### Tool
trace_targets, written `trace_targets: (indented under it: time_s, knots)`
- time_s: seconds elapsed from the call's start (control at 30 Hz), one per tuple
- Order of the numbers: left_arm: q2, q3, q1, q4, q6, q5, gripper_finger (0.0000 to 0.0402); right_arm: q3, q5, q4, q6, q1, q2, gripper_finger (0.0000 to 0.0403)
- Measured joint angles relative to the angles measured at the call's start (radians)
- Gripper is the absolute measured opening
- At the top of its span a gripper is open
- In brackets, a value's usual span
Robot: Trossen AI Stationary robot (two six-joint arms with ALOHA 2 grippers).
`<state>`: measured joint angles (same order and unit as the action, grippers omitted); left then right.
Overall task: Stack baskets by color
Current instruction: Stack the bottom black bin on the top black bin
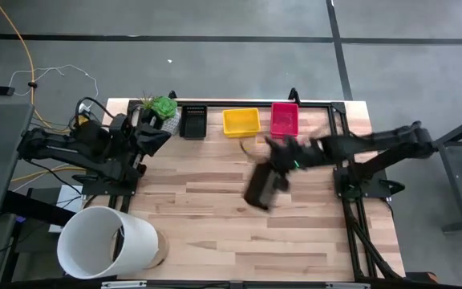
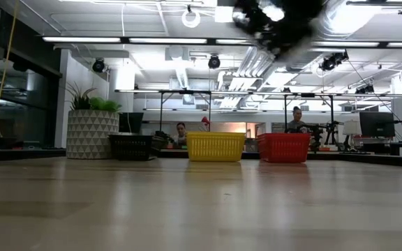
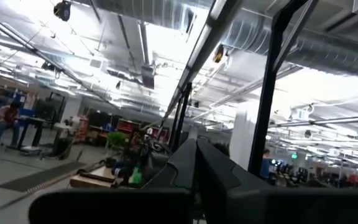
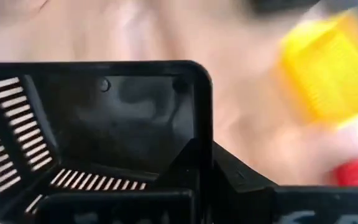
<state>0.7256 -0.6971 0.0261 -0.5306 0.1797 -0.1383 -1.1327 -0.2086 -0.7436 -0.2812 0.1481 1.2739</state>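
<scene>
A wide workshop with bright ceiling lights and ducts lies behind a pale wooden counter (image 1: 215, 233). A large white bucket (image 1: 107, 243) lies at the near left corner, and a potted plant (image 1: 160, 106) stands at the far edge. Along that far edge three baskets sit in a row, close to one another: a black basket (image 1: 192, 121) next to the plant, then a yellow basket (image 1: 241, 122), then a red basket (image 1: 284, 119).

The right arm reaches in from the right over the middle of the counter. The right gripper (image 1: 283, 164) is pinched on the rim of a second black basket (image 1: 263, 186), which hangs tilted above the wood, its open side turned towards the wrist camera and its long axis running roughly from the far edge to the near edge, slightly skewed. The resting black basket lies to the left and farther back from the held one, past the yellow one; that is probably where it must go, squared up to match. The left gripper (image 1: 155, 136) is pressed together, empty, and parked beside the plant, nearer the black basket but idle.
</scene>
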Motion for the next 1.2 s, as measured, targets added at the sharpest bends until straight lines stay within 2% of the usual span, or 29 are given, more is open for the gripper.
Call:
trace_targets:
  time_s: [0.1,0.27,0.47,0.67,0.87,1.2]
  knots:
    - [-0.005,0.0,0.001,0.001,0.0,0.004,0.0,-0.153,-0.07,0.042,0.121,-0.131,0.108,0.0]
    - [-0.004,0.0,0.001,0.008,0.0,0.027,0.0,-0.449,-0.117,0.141,0.29,-0.284,0.341,0.0]
    - [-0.004,0.0,0.001,0.01,0.004,0.027,0.0,-0.823,-0.159,0.143,0.455,-0.381,0.646,0.0]
    - [-0.004,0.0,0.001,0.01,0.011,0.027,0.0,-1.083,-0.157,0.125,0.574,-0.422,0.898,0.0]
    - [-0.004,0.0,0.001,0.01,0.011,0.026,0.0,-1.225,-0.107,0.105,0.654,-0.452,1.07,0.0]
    - [-0.004,0.0,0.001,0.01,0.011,0.019,0.0,-1.19,-0.102,0.121,0.726,-0.494,1.129,0.0]
